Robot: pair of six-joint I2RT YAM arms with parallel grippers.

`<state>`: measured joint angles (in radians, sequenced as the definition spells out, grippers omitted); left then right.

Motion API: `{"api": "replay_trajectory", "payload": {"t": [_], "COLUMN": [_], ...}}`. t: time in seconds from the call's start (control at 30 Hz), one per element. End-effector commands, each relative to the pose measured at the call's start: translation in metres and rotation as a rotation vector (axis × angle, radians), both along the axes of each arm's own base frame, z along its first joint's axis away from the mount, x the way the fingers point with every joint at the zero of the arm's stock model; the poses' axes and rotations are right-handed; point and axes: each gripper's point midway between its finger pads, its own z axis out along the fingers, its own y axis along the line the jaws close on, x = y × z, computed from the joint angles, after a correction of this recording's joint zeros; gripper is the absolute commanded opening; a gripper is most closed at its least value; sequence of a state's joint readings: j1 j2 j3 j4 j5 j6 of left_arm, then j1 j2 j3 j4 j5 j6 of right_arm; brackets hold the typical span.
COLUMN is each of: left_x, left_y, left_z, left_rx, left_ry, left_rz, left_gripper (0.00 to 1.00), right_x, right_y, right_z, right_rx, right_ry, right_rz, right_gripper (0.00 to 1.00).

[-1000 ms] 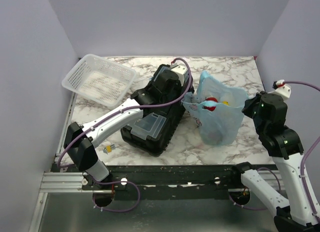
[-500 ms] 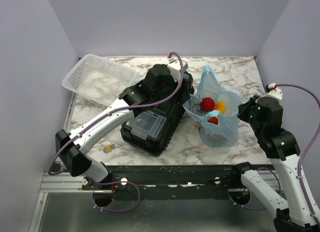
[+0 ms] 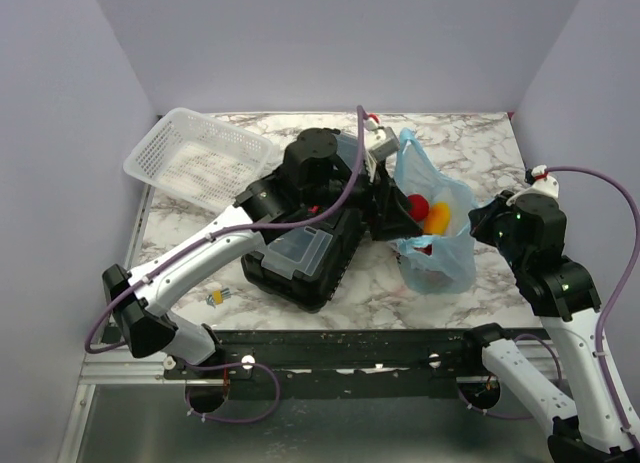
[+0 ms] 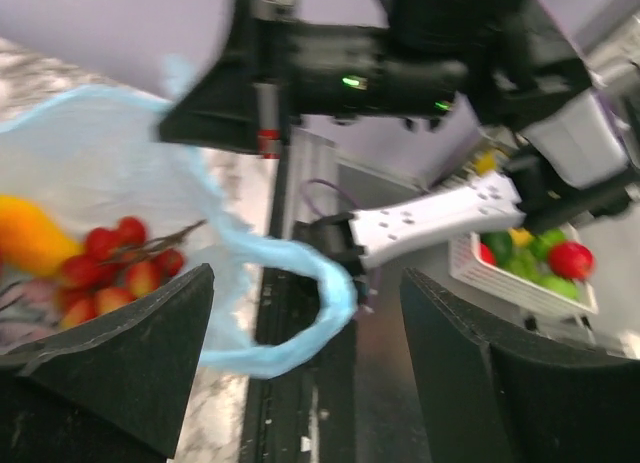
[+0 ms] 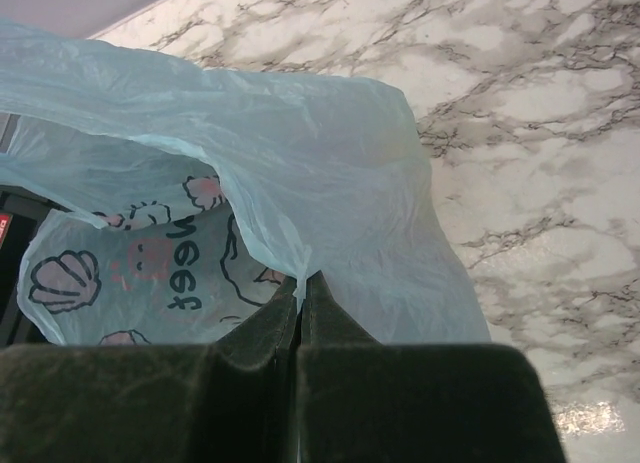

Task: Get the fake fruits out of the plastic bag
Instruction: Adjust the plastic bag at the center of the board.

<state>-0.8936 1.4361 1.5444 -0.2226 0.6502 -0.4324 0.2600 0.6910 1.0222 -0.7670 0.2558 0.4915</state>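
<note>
Two arms reach out from my bases at the near edge of the marble table [image 3: 470, 143]. Nearest lies one tiny yellow-blue item [image 3: 217, 297]. My left arm stretches up and across one black toolbox [image 3: 300, 258], with its wrist turned toward the one plastic bag [image 3: 445, 273]. My left gripper [image 4: 305, 275] sits at the bag's mouth, its fingers [image 4: 110, 368] spread wide with nothing held. My right arm folds in from the right side. My right gripper [image 5: 300, 288] is pinched tight on the bag's rim, with the blue film caught between its closed jaws. Inside the open bag I count three fruits: one bunch of grapes [image 4: 105, 268], one orange-yellow fruit [image 3: 437, 219] and one red round fruit [image 3: 416, 204]. Farthest off, one white mesh basket [image 3: 195, 158] sits at the far left corner.
</note>
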Motion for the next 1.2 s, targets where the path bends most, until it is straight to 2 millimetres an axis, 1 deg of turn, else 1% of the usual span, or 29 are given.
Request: {"api": "replay_trajectory", "payload": {"t": [0.0,0.03,0.07,0.1,0.13,0.17,0.2,0.23,0.27,0.3,0.33,0.37,0.43,0.5,0.57,0.6,0.63,0.7,0.73,0.77,0.8,0.83,0.87,0.97,1.03,1.1,1.17], "left_x": [-0.069,-0.081,-0.088,-0.088,-0.083,-0.08,-0.071,-0.067,-0.067,-0.072,-0.079,-0.086,-0.093,-0.097,-0.1,-0.102,-0.103,-0.105,-0.108,-0.11,-0.112,-0.112,-0.113,-0.115,-0.117,-0.118,-0.111], "left_y": [-0.029,-0.035,-0.04,-0.045,-0.049,-0.051,-0.053,-0.053,-0.053,-0.053,-0.053,-0.053,-0.05,-0.045,-0.039,-0.036,-0.036,-0.035,-0.034,-0.032,-0.031,-0.027,-0.024,-0.011,0.001,0.013,0.02], "left_z": [-0.01,-0.024,-0.038,-0.055,-0.071,-0.088,-0.106,-0.124,-0.139,-0.155,-0.166,-0.18,-0.202,-0.212,-0.207,-0.208,-0.207,-0.21,-0.205,-0.198,-0.19,-0.179,-0.168,-0.121,-0.086,-0.051,-0.023], "left_rx": [-0.027,-0.009,0.007,0.034,0.062,0.089,0.132,0.177,0.214,0.251,0.269,0.296,0.336,0.344,0.307,0.3,0.291,0.322,0.311,0.288,0.266,0.245,0.226,0.143,0.078,0.014,-0.03], "left_ry": [-0.013,-0.014,-0.019,-0.008,0.007,0.02,0.016,0.0,-0.019,-0.039,-0.064,-0.095,-0.103,-0.076,-0.089,-0.093,-0.097,-0.09,-0.092,-0.101,-0.111,-0.128,-0.146,-0.217,-0.267,-0.321,-0.349], "left_rz": [-0.282,-0.313,-0.322,-0.309,-0.28,-0.261,-0.21,-0.173,-0.15,-0.149,-0.157,-0.16,-0.157,-0.155,-0.157,-0.166,-0.172,-0.193,-0.207,-0.215,-0.22,-0.22,-0.22,-0.23,-0.227,-0.211,-0.152], "left_gripper": [0.73,0.72,0.72,0.71,0.7,0.67,0.59,0.53,0.49,0.46,0.43,0.41,0.32,0.24,0.22,0.21,0.21,0.22,0.25,0.31,0.4,0.5,0.57,0.67,0.74,0.79,0.84], "right_x": [-0.002,-0.002,-0.003,-0.004,-0.004,-0.006,-0.007,-0.008,-0.01,-0.011,-0.013,-0.014,-0.017,-0.02,-0.024,-0.025,-0.027,-0.03,-0.031,-0.031,-0.032,-0.032,-0.032,-0.031,-0.029,-0.027,-0.026], "right_y": [0.008,0.009,0.011,0.012,0.013,0.015,0.016,0.017,0.017,0.017,0.016,0.014,0.009,0.006,0.001,-0.002,-0.005,-0.01,-0.01,-0.008,-0.006,-0.004,-0.001,0.011,0.021,0.027,0.033], "right_z": [0.013,0.015,0.016,0.018,0.019,0.021,0.021,0.021,0.02,0.019,0.018,0.017,0.016,0.017,0.016,0.015,0.013,0.011,0.009,0.008,0.006,0.004,0.003,-0.004,-0.01,-0.015,-0.014], "right_rx": [0.048,0.056,0.065,0.072,0.079,0.088,0.096,0.102,0.106,0.11,0.115,0.116,0.123,0.128,0.126,0.121,0.119,0.114,0.113,0.114,0.116,0.118,0.12,0.118,0.111,0.107,0.112], "right_ry": [-0.031,-0.036,-0.04,-0.042,-0.045,-0.047,-0.046,-0.044,-0.04,-0.038,-0.037,-0.036,-0.042,-0.057,-0.06,-0.055,-0.048,-0.045,-0.044,-0.041,-0.03,-0.022,-0.014,0.005,0.027,0.05,0.049], "right_rz": [0.03,0.035,0.043,0.048,0.053,0.057,0.062,0.067,0.069,0.064,0.057,0.047,0.017,0.0,-0.023,-0.041,-0.059,-0.082,-0.079,-0.07,-0.057,-0.046,-0.032,0.044,0.11,0.144,0.176], "right_gripper": [0.01,0.01,0.01,0.01,0.01,0.01,0.01,0.01,0.01,0.01,0.01,0.01,0.01,0.01,0.01,0.01,0.01,0.01,0.01,0.01,0.01,0.01,0.01,0.01,0.01,0.01,0.01]}}
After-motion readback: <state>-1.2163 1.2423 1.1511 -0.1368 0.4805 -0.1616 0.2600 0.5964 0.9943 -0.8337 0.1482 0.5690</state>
